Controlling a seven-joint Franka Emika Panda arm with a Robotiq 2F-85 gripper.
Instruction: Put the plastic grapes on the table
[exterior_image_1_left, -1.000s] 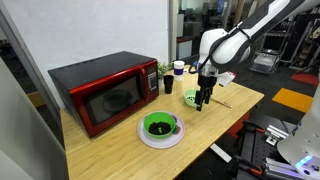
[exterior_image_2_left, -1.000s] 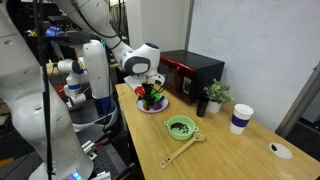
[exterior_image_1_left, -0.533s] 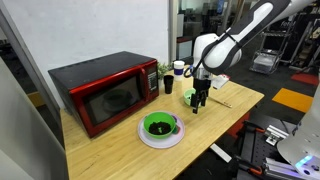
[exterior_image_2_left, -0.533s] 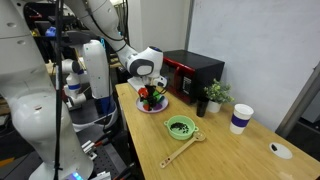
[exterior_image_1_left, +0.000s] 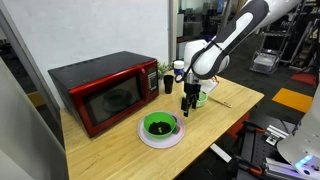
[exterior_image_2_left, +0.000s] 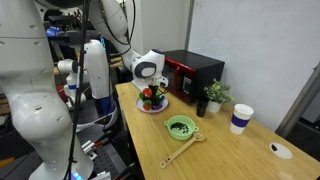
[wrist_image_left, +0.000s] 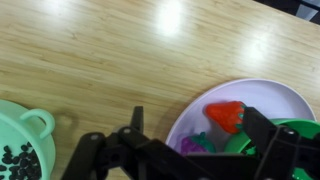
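Note:
The plastic grapes (wrist_image_left: 196, 145) are a small purple clump lying on a round whitish plate (wrist_image_left: 250, 90) beside a red plastic strawberry (wrist_image_left: 225, 115). In the wrist view my gripper (wrist_image_left: 200, 130) is open, with the grapes and strawberry between its dark fingers, and it holds nothing. In both exterior views the gripper (exterior_image_1_left: 187, 106) (exterior_image_2_left: 150, 95) hangs low at the plate's (exterior_image_1_left: 145, 138) edge. The light wooden table (exterior_image_1_left: 110, 145) (wrist_image_left: 100, 50) carries everything. The grapes are just a small purple spot in the exterior views.
A dark green bowl (exterior_image_1_left: 160, 124) sits on the plate. A small light-green bowl (exterior_image_2_left: 180, 127) (wrist_image_left: 20, 150) with dark bits stands nearby, with a wooden spoon (exterior_image_2_left: 186, 148) beside it. A red microwave (exterior_image_1_left: 105, 92), a potted plant (exterior_image_2_left: 213, 95) and a paper cup (exterior_image_2_left: 240, 118) stand along the back.
My gripper has moved a little to the side and a little lower. It stays open.

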